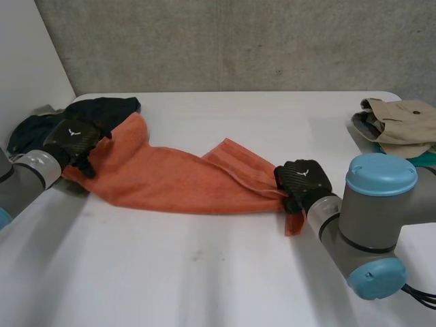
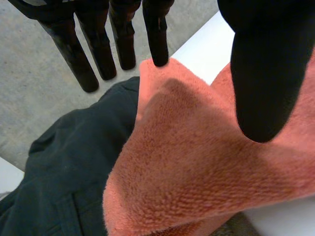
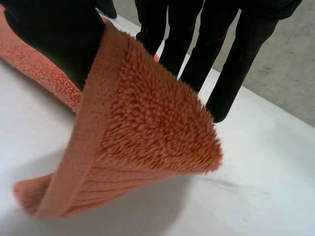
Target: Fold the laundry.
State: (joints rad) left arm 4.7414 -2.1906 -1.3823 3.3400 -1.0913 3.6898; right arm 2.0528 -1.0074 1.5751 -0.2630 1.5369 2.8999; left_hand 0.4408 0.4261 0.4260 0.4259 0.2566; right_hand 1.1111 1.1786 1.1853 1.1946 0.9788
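Where the orange towel lies in my head view, it runs as a long, rumpled band across the middle of the bench, from about 9 o'clock to about 3 o'clock. Its middle rests on the white surface.

At the towel's 9 o'clock end I see the left hand open over the cloth. In the left wrist view the thumb lies over the towel and a fingertip meets the corner from the other side, but I read it as not pinching that corner.

At the 4 o'clock end the right hand grips the other corner, and a short flap hangs from it toward 6 o'clock. My right wrist view shows the towel held between the thumb and the straight fingers behind it, its corner raised off the bench.

Just past the left hand, at 10 o'clock on the bench, a heap of dark clothes touches the towel's end. I see the same dark cloth beside the towel, below the left hand's fingers.

Well apart, at 2 o'clock near the far edge, sits a pile of beige garments. A grey concrete wall stands beyond the bench at 12 o'clock.
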